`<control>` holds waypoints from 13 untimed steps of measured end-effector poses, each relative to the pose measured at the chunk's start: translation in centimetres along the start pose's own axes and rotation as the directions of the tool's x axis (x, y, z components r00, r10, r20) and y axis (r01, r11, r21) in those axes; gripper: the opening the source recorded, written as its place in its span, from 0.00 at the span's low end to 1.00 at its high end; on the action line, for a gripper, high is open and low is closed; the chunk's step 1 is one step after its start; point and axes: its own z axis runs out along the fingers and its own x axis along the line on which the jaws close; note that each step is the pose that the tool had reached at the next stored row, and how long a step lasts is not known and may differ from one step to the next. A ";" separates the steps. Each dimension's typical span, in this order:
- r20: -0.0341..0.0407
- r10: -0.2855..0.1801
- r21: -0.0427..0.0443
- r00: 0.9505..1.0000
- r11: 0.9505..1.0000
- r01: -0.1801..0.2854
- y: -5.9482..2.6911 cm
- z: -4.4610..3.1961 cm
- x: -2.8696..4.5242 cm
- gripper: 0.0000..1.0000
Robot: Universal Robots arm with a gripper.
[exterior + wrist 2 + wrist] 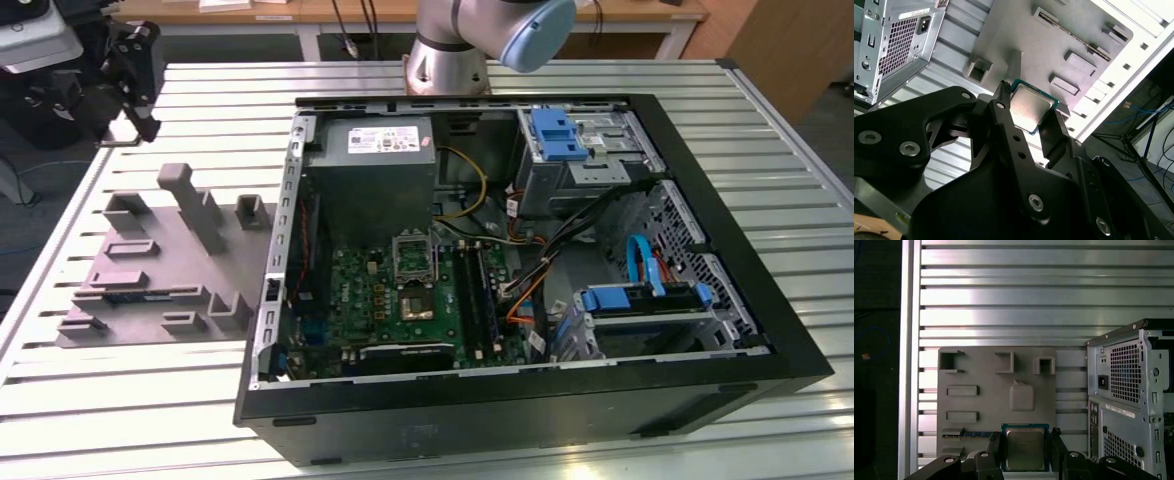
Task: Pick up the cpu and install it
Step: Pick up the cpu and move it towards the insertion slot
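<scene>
I have the gripper [1025,439] clenched on the cpu [1025,449], with its fingers [1004,115] pressed to opposite edges of the silvery lid. The chip hangs over the grey tray [989,390]. The lid carries faint print I can't read. One tray slot holds a dark strip [961,433]. Beside the tray, the computer case [534,400] lies open on the slatted counter [747,110]. Inside it are a green motherboard [387,290] and a power supply [374,175] bearing a white label [384,138].

Cpu [1025,454], two opposite edges covered by the clamping fingers [996,450] of the gripper [1025,436]; tray [984,400], one edge hidden behind them; arm [467,40] and computer case [1126,390], cut off by picture edges.
</scene>
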 end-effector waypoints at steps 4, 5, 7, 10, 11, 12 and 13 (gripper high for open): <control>0.000 0.000 0.000 1.000 1.000 0.000 0.00 0.00 -0.11 0.47; 0.000 0.000 0.000 1.000 1.000 0.000 0.00 0.00 -0.13 0.47; 0.000 0.000 0.000 1.000 1.000 0.000 0.00 0.00 -0.19 0.47; 0.000 0.000 0.000 1.000 1.000 0.000 0.01 0.01 -0.28 0.47; 0.000 0.000 0.000 1.000 1.000 0.000 0.01 0.01 -0.30 0.47; 0.000 0.000 0.000 1.000 1.000 0.000 0.01 0.00 -0.33 0.47; 0.000 0.000 0.000 1.000 1.000 0.000 0.01 0.00 -0.35 0.47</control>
